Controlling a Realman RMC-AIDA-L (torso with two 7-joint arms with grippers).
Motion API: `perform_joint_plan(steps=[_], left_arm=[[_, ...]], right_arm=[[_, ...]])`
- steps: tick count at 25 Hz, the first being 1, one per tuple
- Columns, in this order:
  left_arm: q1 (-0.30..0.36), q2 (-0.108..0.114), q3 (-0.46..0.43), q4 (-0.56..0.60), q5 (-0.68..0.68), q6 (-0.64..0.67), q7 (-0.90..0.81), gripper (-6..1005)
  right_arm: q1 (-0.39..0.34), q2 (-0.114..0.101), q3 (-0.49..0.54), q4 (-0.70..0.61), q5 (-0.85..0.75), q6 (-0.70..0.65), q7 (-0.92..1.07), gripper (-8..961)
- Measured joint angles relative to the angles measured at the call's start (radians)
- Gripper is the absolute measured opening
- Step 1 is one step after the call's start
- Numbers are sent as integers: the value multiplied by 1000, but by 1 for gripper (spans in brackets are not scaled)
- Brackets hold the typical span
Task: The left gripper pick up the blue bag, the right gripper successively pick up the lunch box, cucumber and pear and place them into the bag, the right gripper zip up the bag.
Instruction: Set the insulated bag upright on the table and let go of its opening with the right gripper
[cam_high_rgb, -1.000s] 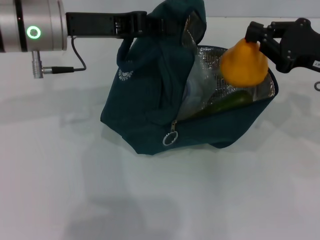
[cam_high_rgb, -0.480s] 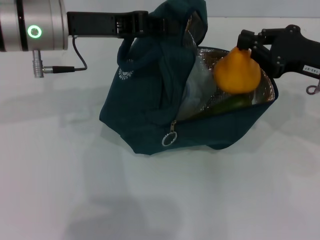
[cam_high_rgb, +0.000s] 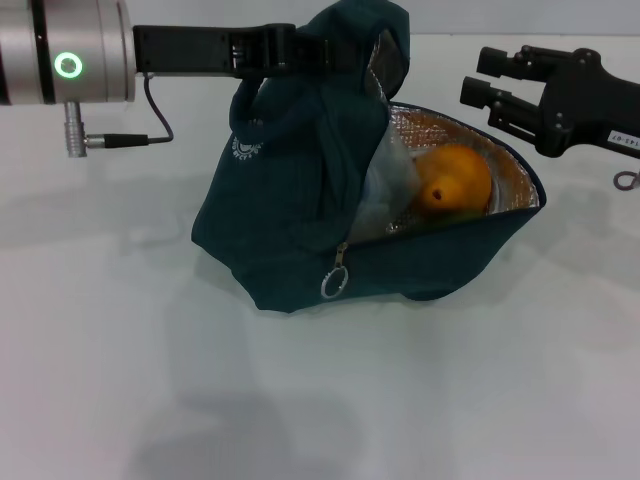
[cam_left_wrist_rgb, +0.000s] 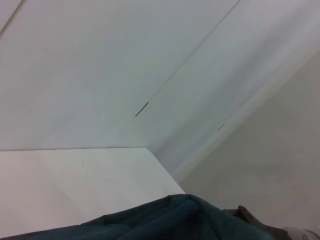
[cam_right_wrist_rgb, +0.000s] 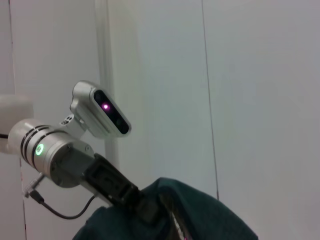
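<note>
head view downward, wrist views share bag (cam_high_rgb: 300, 200)

Pear (cam_high_rgb: 456, 180) in open blue bag (cam_high_rgb: 290, 215); right gripper (cam_high_rgb: 482, 85) jaws apart, empty.

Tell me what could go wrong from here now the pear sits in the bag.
The yellow-orange pear sits high in the dark teal fabric bag, so it may block the zipper. The open black right gripper must reach the silver ring pull, low on the front. The black left gripper holds only the top, so the bag may shift.
</note>
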Motion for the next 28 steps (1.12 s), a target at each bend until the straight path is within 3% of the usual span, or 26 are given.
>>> perform_joint_plan(steps=[5,8,13,16,19,24,28], left_arm=[[2,-1,0,0,0,0,0,40],[3,-1,0,0,0,0,0,40],[2,-1,0,0,0,0,0,40],[0,0,0,0,0,0,0,40],[-1,1,-1,-1,0,0,0,40],[-2,2,-2,-1,-1,0,0,40],[-1,2,-2,-2,-7,0,0,40]], right_arm=[[-23,2,48,-41,4,-18,0,381],[-36,-3,126,-50,5,-43,5,414],[-41,-48,233,-15,0,-28,41,468],[-41,-83,238,2,-16,21,63,501],[-40,-104,236,4,-95,75,114,568],[-29,-104,237,-3,-227,116,145,681],[-19,-102,235,-8,-285,109,198,678]])
